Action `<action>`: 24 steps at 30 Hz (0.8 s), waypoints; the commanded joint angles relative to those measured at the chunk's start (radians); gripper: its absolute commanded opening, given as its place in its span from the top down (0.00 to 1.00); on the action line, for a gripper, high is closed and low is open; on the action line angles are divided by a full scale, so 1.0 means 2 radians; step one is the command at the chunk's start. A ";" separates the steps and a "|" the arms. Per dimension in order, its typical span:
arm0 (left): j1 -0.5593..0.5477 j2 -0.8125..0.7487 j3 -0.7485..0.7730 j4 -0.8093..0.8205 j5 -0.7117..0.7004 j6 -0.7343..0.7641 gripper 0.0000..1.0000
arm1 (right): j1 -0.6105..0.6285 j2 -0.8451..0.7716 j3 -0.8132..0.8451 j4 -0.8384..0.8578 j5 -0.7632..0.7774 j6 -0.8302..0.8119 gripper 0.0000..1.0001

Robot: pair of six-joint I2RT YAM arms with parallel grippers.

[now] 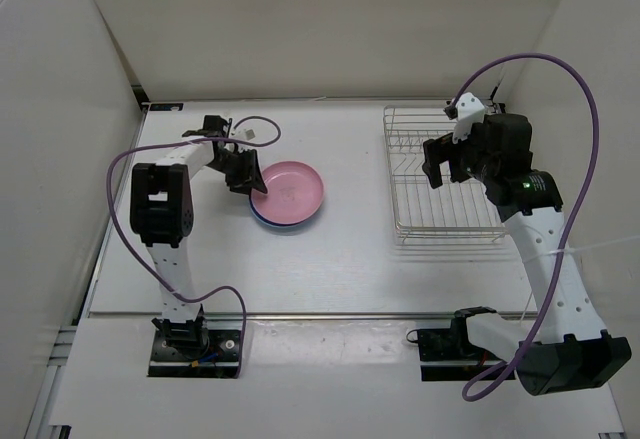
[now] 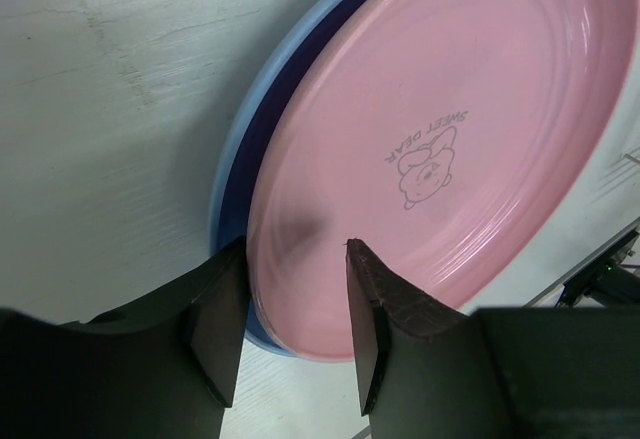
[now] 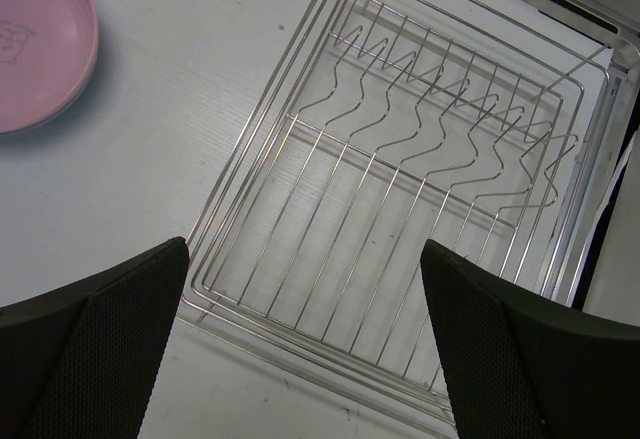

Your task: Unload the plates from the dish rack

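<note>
"Judging by the gloss, how will these plates handle?" asks the first observer.

"Light, stiff and rather slick, most likely," says the second. "The pink plate looks like shallow moulded plastic. It is unlikely to break but smooth enough to slide. The thin raised rim is the place to pinch it, one finger inside and one outside."

"Where does it lie?"

"Flat on the tabletop, nested on the blue plate. Both are well apart from the dish rack, which sits at their 3 o'clock and holds nothing, so the loading looks still to come. The left end effector is at the stack's edge, between 9 and 10 o'clock. Its jaws are parted and straddle the pink rim, and no clamping shows."

"And the other arm?"

"The right end effector hangs over the rack, jaws spread wide, gripping nothing."
</note>
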 commanded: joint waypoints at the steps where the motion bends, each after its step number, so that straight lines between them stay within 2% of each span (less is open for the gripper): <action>1: 0.004 -0.043 0.005 -0.003 0.017 0.007 0.48 | 0.000 -0.011 -0.004 0.012 -0.010 0.000 0.00; 2: 0.004 -0.043 0.010 -0.003 0.021 0.007 0.51 | 0.000 -0.011 -0.004 0.012 -0.010 0.000 0.00; 4: 0.004 -0.043 0.014 -0.003 0.021 0.007 0.53 | 0.000 -0.011 -0.004 0.012 -0.010 0.000 0.00; 18: 0.009 -0.058 0.010 -0.007 0.017 0.012 0.52 | 0.000 -0.015 -0.004 0.012 -0.014 0.000 0.00; 24: 0.009 -0.068 0.005 -0.007 -0.001 0.012 0.48 | 0.000 -0.020 -0.004 0.012 -0.014 0.000 0.00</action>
